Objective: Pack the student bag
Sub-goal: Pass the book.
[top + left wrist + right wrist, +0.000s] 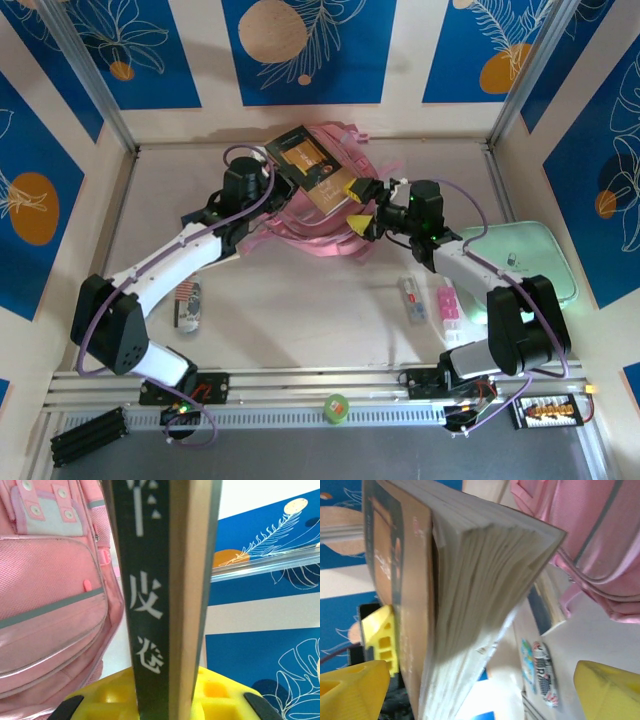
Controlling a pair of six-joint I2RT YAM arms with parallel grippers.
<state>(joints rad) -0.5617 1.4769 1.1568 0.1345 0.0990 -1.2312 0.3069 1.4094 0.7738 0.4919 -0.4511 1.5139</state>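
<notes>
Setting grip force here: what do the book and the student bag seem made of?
The book: paper pages, matte and slightly fanned at the edge, inside a thin, probably card cover. The student bag: soft pink fabric, likely synthetic; one pocket shows a mesh weave, the lower panel a faint sheen.

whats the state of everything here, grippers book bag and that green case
left gripper: shut on the book
right gripper: open, next to the book
book: closed, held up over the backpack
backpack: lying on the table, front pocket looks shut, main opening hidden
green case: closed, flat on the table
</notes>
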